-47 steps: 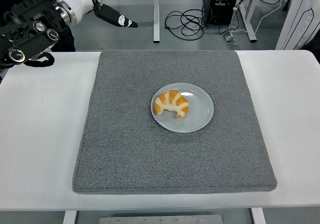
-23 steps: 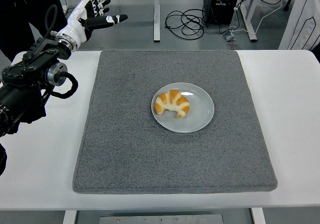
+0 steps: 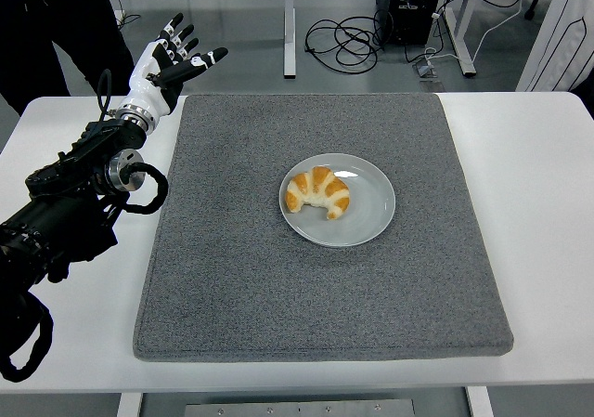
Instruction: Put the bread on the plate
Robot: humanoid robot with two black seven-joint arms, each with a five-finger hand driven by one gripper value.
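A golden croissant [image 3: 318, 192] lies on the left half of a pale grey round plate [image 3: 364, 222], which sits on the grey mat [image 3: 278, 287] a little right of its middle. My left hand [image 3: 174, 60] hovers over the mat's far left corner, well away from the plate, with its white-and-black fingers [image 3: 212, 57] spread and nothing in them. The black left arm [image 3: 74, 203] runs back to the left edge of the picture. No right arm shows in the view.
White table [image 3: 538, 203] surrounds the mat on both sides and in front. Behind the table are cables [image 3: 348, 41] on the floor, table legs and a dark computer case. A dark-clothed figure stands at the top left corner.
The left arm has swung down and forward along the left edge; the hand has dropped lower toward the mat's far left corner, fingers still spread. Croissant and plate stay put.
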